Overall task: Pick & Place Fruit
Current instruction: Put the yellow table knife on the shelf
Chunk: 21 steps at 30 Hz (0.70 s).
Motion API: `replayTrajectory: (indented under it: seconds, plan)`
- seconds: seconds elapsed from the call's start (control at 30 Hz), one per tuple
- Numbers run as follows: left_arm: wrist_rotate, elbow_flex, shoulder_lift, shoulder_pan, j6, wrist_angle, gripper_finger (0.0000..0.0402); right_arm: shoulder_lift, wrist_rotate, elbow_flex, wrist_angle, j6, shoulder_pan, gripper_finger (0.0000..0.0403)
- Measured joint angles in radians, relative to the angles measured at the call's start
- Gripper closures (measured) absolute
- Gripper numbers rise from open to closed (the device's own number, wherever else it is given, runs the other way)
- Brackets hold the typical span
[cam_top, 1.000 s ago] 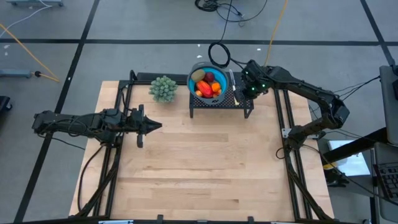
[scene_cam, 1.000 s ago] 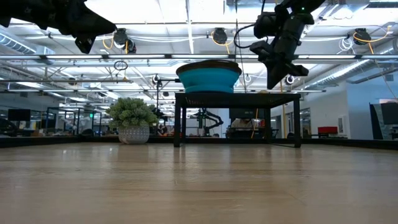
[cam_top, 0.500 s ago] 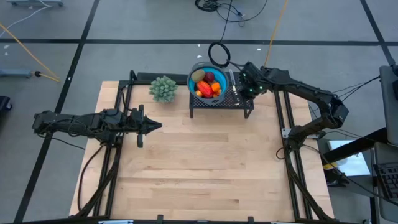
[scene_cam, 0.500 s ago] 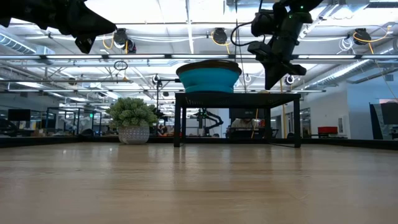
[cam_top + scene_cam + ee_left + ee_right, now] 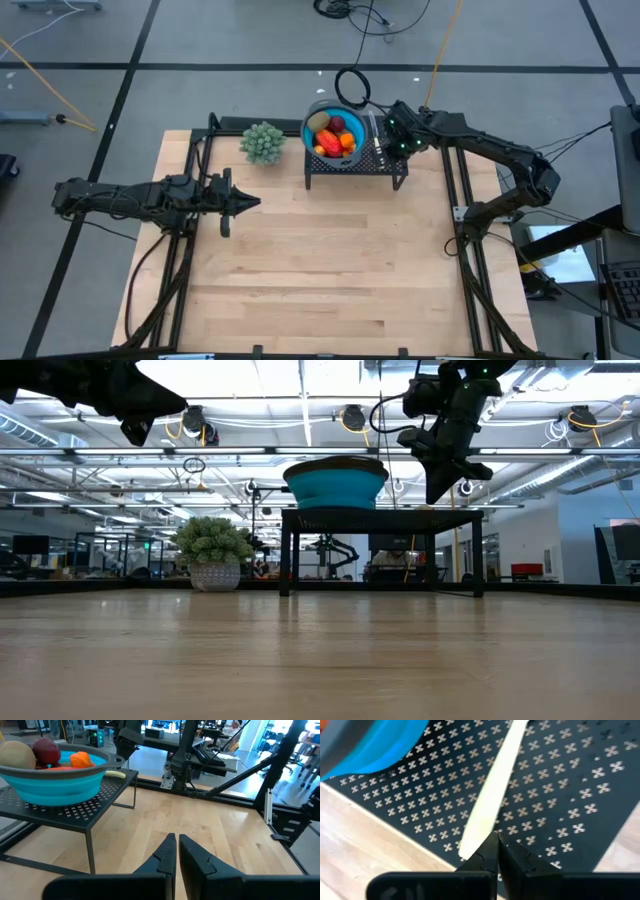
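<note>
Wooden boards make the top of the desk (image 5: 320, 260), smooth and pale, with a big bright room of lamps and pipes behind it. At the far edge stands a little black metal stand (image 5: 392, 163) with a top full of tiny cross-shaped holes. On it sits a round blue bowl (image 5: 311, 128) with soft-looking sides.

All the fruit (image 5: 335, 138) lies heaped inside that bowl: a long red-orange piece, a round dark red one, an olive-green oval one and small orange bits. They look smooth and shiny, like plastic toys. A thin pale yellow strip (image 5: 492, 795), long and flat, lies on the stand beside the bowl.

Next to the stand is a bushy pale-green plant ball (image 5: 263, 142) in a pot.

The right hand (image 5: 380, 152) is the near one. It hangs over the stand, just beside the bowl, with its fingers pressed together and holding nothing. Its tips point along the pale strip, and the fruit sits just past it, toward the bowl's middle. I think it must open and swing over the rim to reach a piece.

The left hand (image 5: 250, 202) waits well apart over the bare desk, fingers almost together, holding nothing, pointing toward the stand.
</note>
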Motion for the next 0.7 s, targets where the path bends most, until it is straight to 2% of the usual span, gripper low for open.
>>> replayTrajectory:
  seconds: [0.7]
  plan:
    - [0.0,0.0,0.0,0.0,-0.013,0.0,0.0382,0.0,0.062,0.0,0.008,-0.015,0.016,0.0403]
